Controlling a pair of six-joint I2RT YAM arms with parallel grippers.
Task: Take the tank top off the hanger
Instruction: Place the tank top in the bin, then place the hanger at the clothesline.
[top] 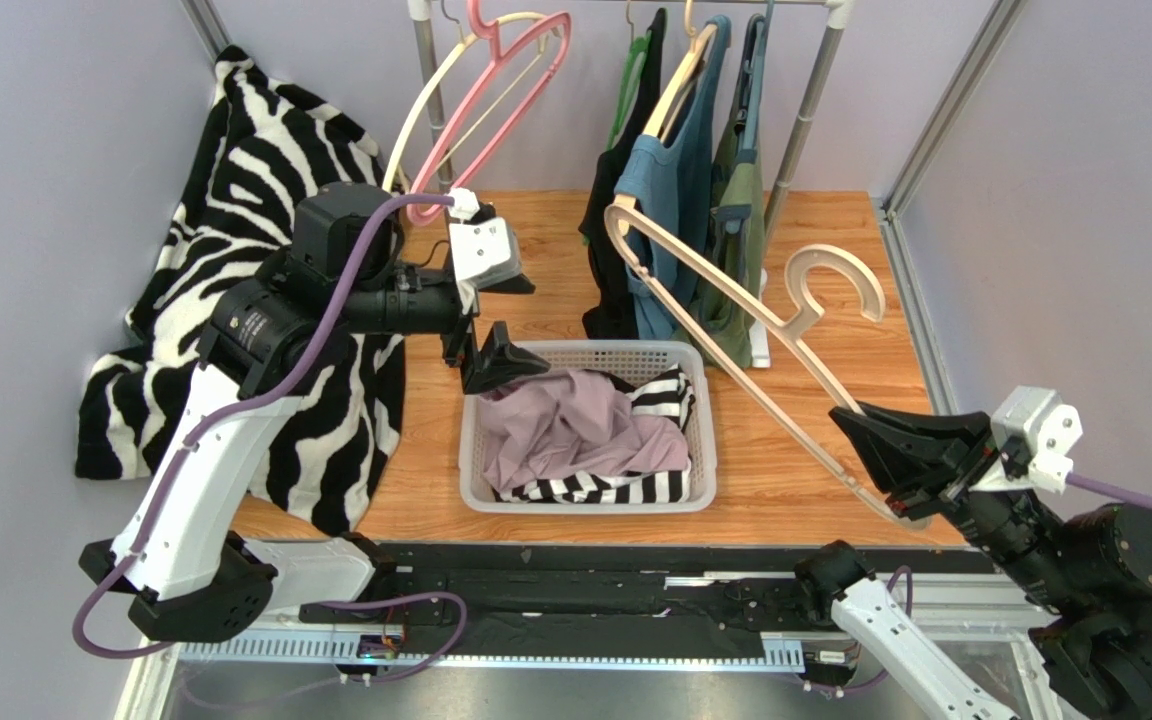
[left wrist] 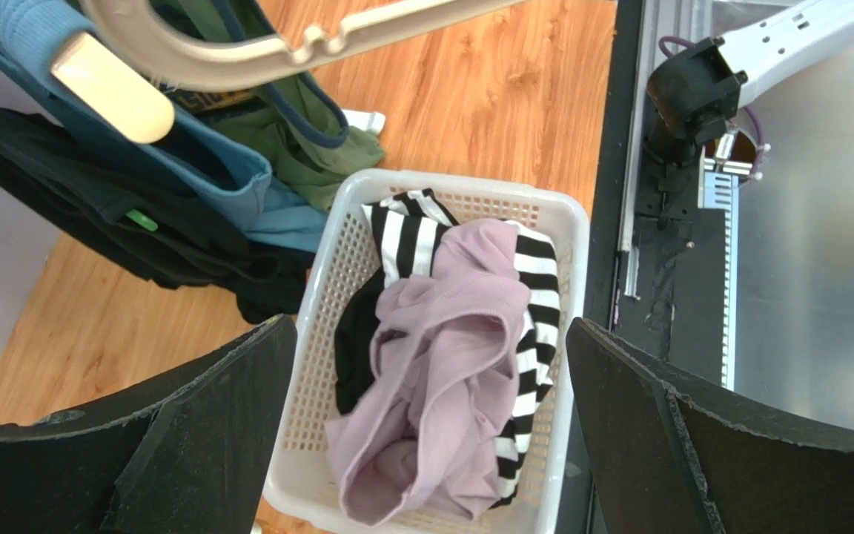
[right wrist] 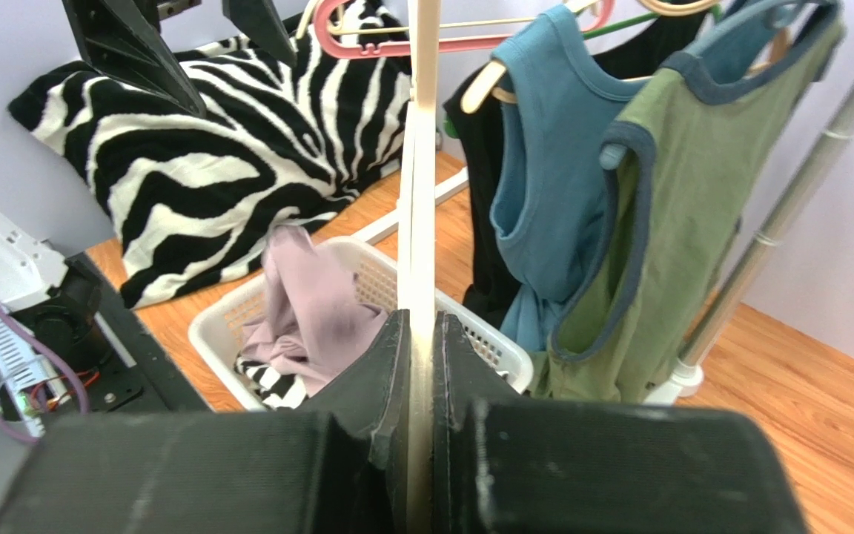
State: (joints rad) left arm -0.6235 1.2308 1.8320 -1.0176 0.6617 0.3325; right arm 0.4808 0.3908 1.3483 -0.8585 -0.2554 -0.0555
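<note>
While right claw (right wrist: 421,334) pinches one bare hanger (right wrist: 424,167), left claw (left wrist: 429,328) gapes empty above one basket (left wrist: 465,187).

Wooden table (top: 560,263): a white lattice basket (top: 597,357) sits at centre. A zebra-print cushion (top: 259,165) lies at 9 to 10 o'clock, against the wall. A white rack foot (top: 760,354) stands at 1 o'clock, near the basket.

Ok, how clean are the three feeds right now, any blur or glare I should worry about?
Top external: even light, no glare, basket sharp. Left wrist: lilac garment crisp, left hand's fingers dark and soft, the near hanger blurred. Right wrist: right hand's fingers out of focus around the hanger, which splits the view; hung tank tops clear.
</note>
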